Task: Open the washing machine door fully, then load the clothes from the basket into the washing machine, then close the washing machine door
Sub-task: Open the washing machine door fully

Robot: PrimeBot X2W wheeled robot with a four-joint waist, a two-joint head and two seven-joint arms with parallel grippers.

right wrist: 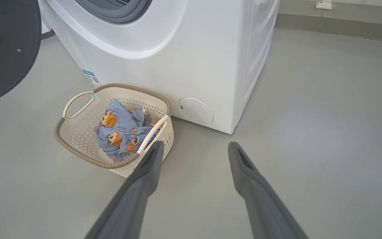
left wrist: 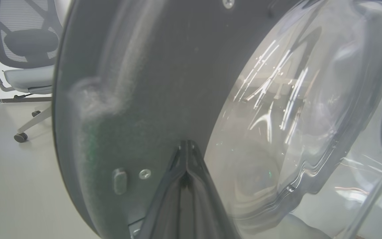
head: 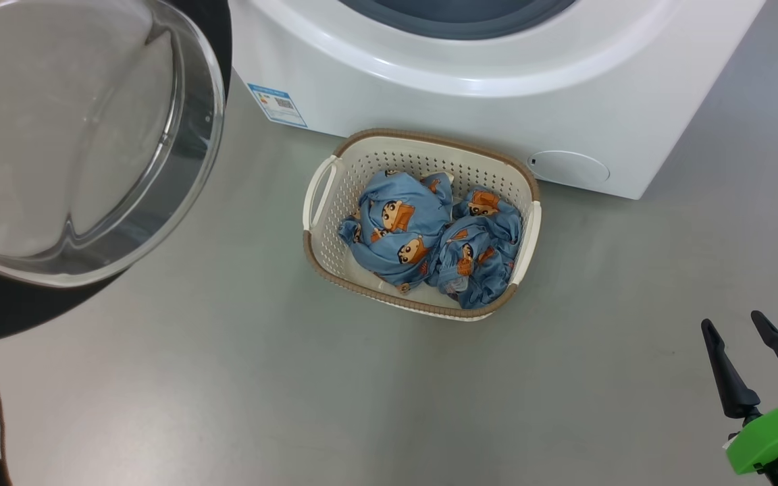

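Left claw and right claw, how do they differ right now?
The left claw is shut, fingers pressed together; the right claw is open, fingers spread wide. The left claw's tips point at the washing machine door, at its dark rim; the right claw hangs over the floor, apart from the basket. Both hold nothing and have long dark fingers.

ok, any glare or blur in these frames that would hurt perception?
Left wrist view: the washing machine door is too close, its black rim soft and hazy, with streaky glare on the glass. Head view: even light, the clothes and the basket sharp, faint shadows. Right wrist view: wide-angle bowing of the washing machine, otherwise crisp.
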